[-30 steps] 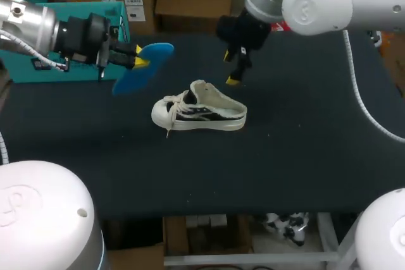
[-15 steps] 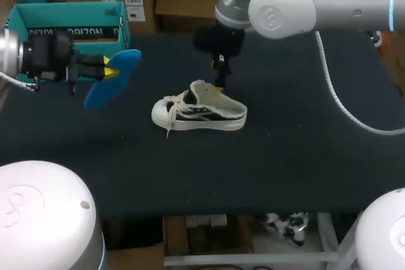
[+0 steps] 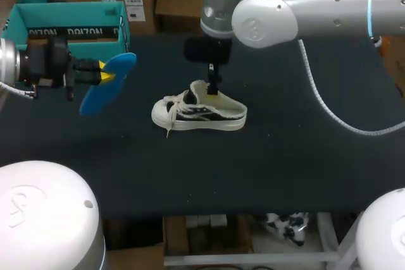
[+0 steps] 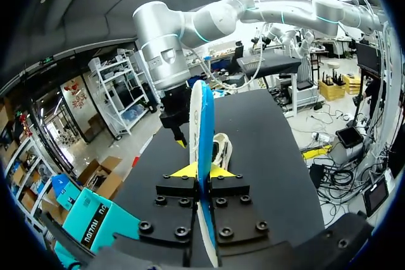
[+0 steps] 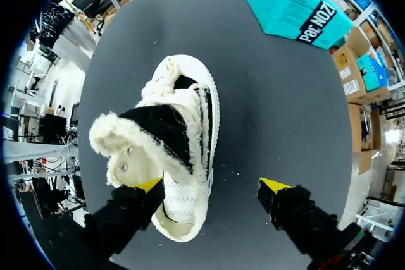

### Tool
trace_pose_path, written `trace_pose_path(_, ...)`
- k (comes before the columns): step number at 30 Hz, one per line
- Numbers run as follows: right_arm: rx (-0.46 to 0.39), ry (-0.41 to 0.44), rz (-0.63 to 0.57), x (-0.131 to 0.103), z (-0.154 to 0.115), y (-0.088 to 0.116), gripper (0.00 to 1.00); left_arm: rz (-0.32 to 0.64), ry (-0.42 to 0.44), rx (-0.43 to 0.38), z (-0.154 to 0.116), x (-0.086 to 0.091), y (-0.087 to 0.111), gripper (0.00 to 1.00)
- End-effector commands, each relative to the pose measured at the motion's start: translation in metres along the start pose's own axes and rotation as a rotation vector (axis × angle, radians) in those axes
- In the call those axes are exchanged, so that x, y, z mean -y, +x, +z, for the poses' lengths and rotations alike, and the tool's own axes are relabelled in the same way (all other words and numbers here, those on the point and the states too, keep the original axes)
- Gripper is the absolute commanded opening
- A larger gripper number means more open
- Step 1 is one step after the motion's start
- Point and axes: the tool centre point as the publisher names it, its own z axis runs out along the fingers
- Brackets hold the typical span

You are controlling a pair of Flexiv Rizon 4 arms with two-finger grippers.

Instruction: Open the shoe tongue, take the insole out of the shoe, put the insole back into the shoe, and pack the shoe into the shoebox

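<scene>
Two jobs are split between our arms. Our left gripper (image 3: 101,74) pinches the blue insole (image 3: 104,85) on edge between its yellow tips, clear of the table (image 3: 285,156) and near the teal shoebox (image 3: 63,12), probably so the shoe is free to be worked. Our right gripper (image 5: 212,184) hangs spread over the white shoe (image 3: 199,113) in mid-table, one tip by the fleecy tongue (image 5: 136,150), the other over bare cloth — seemingly to hold the tongue back for reinsertion. We cannot tell whether that tip touches the fleece — and the tongue leaves the shoe's opening in view, while the shoebox's inside is partly in sight.
</scene>
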Motion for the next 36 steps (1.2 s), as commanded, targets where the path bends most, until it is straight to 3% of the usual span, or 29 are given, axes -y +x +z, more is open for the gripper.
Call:
trace_pose_path(1,0.008,0.070,0.013,-0.009,0.005,0.000,1.00,-0.004,-0.003,0.020,-0.006,-0.002,0.007,0.00)
trace_pose_path(2,0.012,0.079,0.019,-0.010,0.006,0.000,0.94,-0.005,-0.005,0.022,-0.007,-0.002,0.007,0.00)
trace_pose_path(4,0.019,0.090,0.030,-0.011,0.007,0.002,0.43,-0.007,-0.007,0.024,-0.008,-0.004,0.008,0.00)
trace_pose_path(6,0.020,0.115,0.045,-0.011,0.010,0.003,0.00,-0.010,-0.010,0.026,-0.009,-0.006,0.010,0.00)
trace_pose_path(21,0.033,0.178,0.129,-0.003,0.010,0.018,0.00,0.002,-0.004,0.008,-0.004,-0.005,0.010,0.00)
trace_pose_path(36,-0.003,0.127,0.351,0.006,-0.020,0.032,0.00,0.053,0.112,-0.113,0.015,0.008,-0.021,0.00)
